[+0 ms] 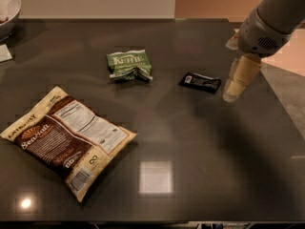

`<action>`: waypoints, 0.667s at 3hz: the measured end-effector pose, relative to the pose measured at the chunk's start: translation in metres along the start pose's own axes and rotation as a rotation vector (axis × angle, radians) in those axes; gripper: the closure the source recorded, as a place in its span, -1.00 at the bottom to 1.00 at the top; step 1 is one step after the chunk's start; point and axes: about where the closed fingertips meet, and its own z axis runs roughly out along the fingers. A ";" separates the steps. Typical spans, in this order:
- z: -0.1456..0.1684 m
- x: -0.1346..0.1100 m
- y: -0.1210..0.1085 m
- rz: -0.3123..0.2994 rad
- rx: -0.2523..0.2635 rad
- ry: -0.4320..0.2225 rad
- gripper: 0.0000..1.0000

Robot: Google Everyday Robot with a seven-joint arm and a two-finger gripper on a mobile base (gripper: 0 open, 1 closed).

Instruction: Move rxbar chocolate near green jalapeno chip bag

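Note:
The rxbar chocolate [200, 82] is a small flat black bar with a white label patch at its left end, lying on the dark table right of centre. The green jalapeno chip bag [129, 65], wrinkled with white "Kettle" lettering, lies to the bar's left, less than a bar's length away. My gripper [234, 90] hangs from the grey arm at the upper right, its tan fingers [240, 76] pointing down just right of the bar, above the table and not touching it. It holds nothing.
A large tan-and-brown chip bag [66, 138] lies at the front left. A white bowl [8, 9] stands at the far left corner with a white card [5, 53] below it. The table's right edge [281, 109] runs just behind the gripper.

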 end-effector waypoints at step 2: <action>0.059 -0.007 -0.045 0.049 -0.051 -0.051 -1.00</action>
